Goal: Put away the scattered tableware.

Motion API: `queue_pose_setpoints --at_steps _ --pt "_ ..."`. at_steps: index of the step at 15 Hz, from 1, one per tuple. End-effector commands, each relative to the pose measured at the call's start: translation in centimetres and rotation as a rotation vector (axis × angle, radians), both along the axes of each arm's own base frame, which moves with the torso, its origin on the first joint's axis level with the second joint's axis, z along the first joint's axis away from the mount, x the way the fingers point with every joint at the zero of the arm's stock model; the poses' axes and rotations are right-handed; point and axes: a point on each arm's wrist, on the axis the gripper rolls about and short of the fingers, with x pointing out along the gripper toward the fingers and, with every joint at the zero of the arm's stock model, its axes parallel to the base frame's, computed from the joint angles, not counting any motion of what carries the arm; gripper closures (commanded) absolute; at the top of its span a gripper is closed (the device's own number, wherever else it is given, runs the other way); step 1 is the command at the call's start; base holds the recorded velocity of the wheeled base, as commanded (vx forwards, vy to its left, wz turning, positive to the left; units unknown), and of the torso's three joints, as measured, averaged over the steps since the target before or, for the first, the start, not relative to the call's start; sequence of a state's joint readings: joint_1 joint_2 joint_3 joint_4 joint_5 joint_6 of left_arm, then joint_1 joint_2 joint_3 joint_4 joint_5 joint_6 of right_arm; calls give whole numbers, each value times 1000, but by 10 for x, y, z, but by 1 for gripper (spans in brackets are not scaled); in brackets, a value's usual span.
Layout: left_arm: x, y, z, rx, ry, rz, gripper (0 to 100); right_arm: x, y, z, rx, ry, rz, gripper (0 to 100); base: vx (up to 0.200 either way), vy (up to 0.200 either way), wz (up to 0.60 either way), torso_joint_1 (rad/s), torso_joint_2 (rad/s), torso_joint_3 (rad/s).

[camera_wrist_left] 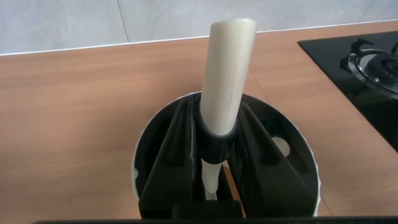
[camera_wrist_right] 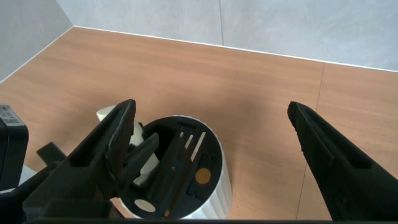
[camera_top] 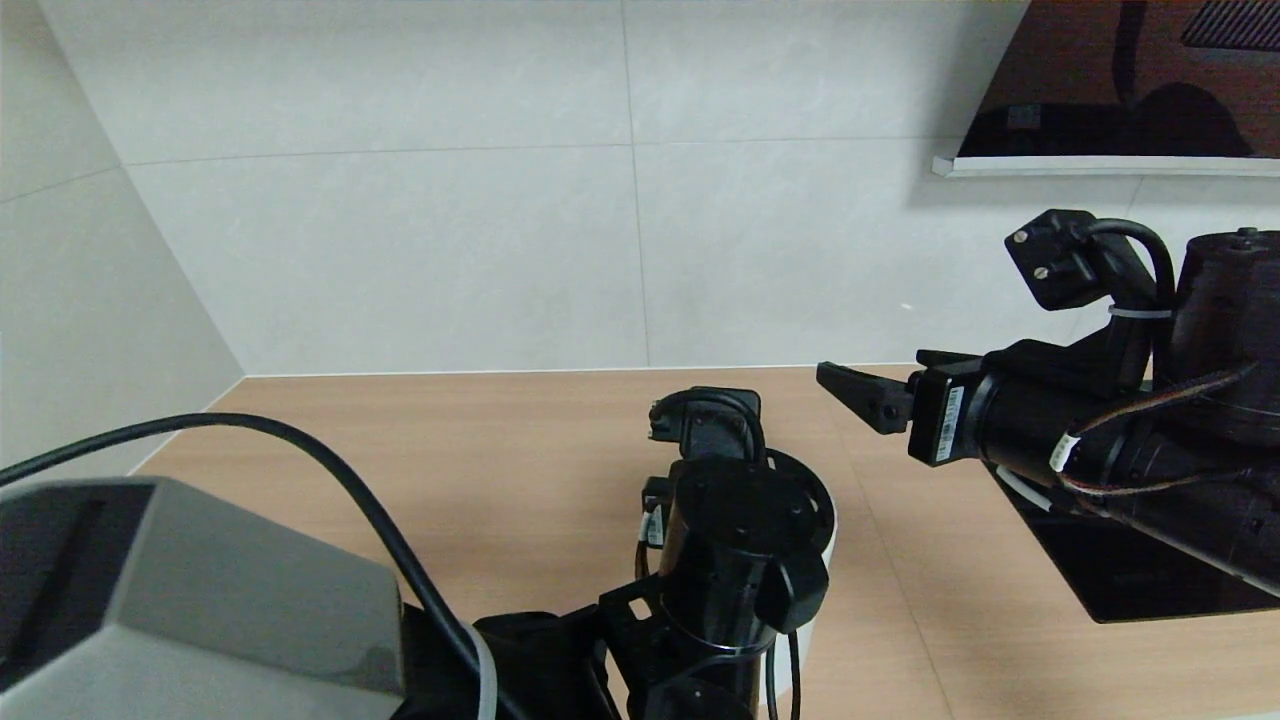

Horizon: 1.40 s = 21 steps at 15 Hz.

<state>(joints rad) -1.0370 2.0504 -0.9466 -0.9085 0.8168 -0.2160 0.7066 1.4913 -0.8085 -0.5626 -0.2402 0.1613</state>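
Pale tiled wall [camera_top: 400, 250] closes off the back of a wood-grain counter [camera_top: 480, 450] in the head view. A range hood [camera_top: 1120, 90] hangs high to the right of the white utensil holder [camera_top: 828, 520], and a black cooktop [camera_top: 1150, 590] is let into the counter on that same side. Your right gripper [camera_top: 870, 368] hangs on the near side of the holder and to its right, above the counter.

From the left wrist view, you see the left gripper [camera_wrist_left: 217, 121] directly above the holder's slotted insert [camera_wrist_left: 168, 174], opening round the cream handle [camera_wrist_left: 227, 68] of a utensil. The handle stands nearly upright, and its thinner shank runs down into a slot. You cannot tell which utensil it is, because the working end is hidden. Judge it light and stiff. The handle looks smooth and rounded, so probably slippery, and low on the handle, just above the shank, seems the sound place to hold it. The holder itself looks light enough to tip if you drag the shank sideways.

From the right wrist view, the right gripper's fingers [camera_wrist_right: 336, 162] stand wide apart with nothing between them. The holder sits below them, with flat, matte counter running on beyond it to the wall.
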Motion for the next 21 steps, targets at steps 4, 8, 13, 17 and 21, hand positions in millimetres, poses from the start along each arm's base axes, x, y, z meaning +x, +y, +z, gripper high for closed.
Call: queue_pose_setpoints --at_steps 4,8,13,17,21 --pt "0 0 1 -3 -2 1 0 0 1 -1 -3 3 0 0 0 0 0 0 0 0" --pt "-5 9 15 -28 -15 -7 0 -1 0 1 2 -3 0 0 0 0 0 0 0 0" --pt "-33 75 89 -192 -100 -165 0 1 -7 5 15 -18 -26 0 0 0 0 0 0 0" --pt "-32 137 120 -231 -194 -70 0 0 -42 20 54 -70 -134 0 0 0 0 0 0 0" --pt "-66 218 130 -233 -283 42 0 -39 -95 23 78 -140 -263 0 0 0 0 0 0 0"
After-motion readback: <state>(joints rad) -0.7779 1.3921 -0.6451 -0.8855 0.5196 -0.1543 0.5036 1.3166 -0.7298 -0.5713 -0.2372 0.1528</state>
